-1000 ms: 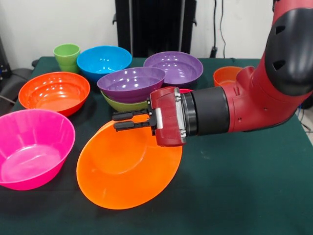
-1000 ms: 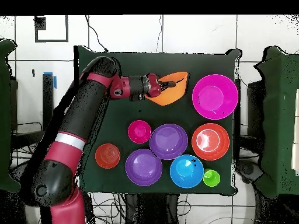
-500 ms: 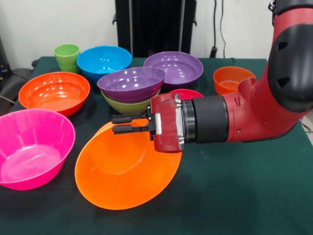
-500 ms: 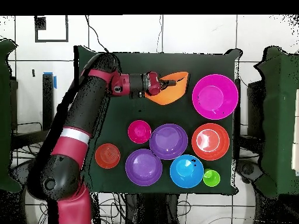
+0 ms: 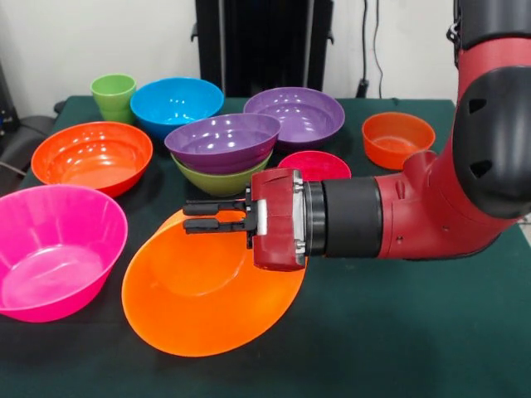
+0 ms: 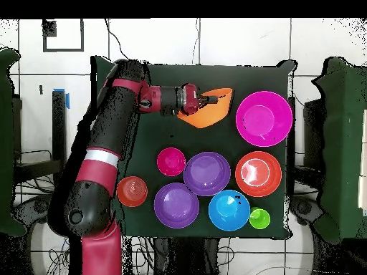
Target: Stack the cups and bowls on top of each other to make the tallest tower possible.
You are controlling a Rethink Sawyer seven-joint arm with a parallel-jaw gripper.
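My gripper [image 5: 191,217] lies level and is shut on the upper rim of the large orange bowl [image 5: 207,290], holding it tilted on edge on the green cloth; both show in the overhead view, gripper [image 6: 209,100] and bowl [image 6: 204,118]. Just behind stands the tower: a purple bowl [image 5: 222,141] in a lime-green bowl [image 5: 217,180], seen from above as one purple disc [image 6: 207,173]. The lime-green cup [image 5: 114,95] stands at the far left corner [image 6: 259,218].
The large pink bowl [image 5: 54,249] sits left of the held bowl. The red-orange bowl [image 5: 91,156], blue bowl [image 5: 176,104], second purple bowl [image 5: 294,114], small magenta bowl [image 5: 314,165] and small orange bowl [image 5: 397,137] stand behind. The arm [image 5: 431,199] spans the right side.
The gripper has shifted slightly left and lower in the front view, taking the tilted orange bowl with it. The other bowls and the cup have not moved.
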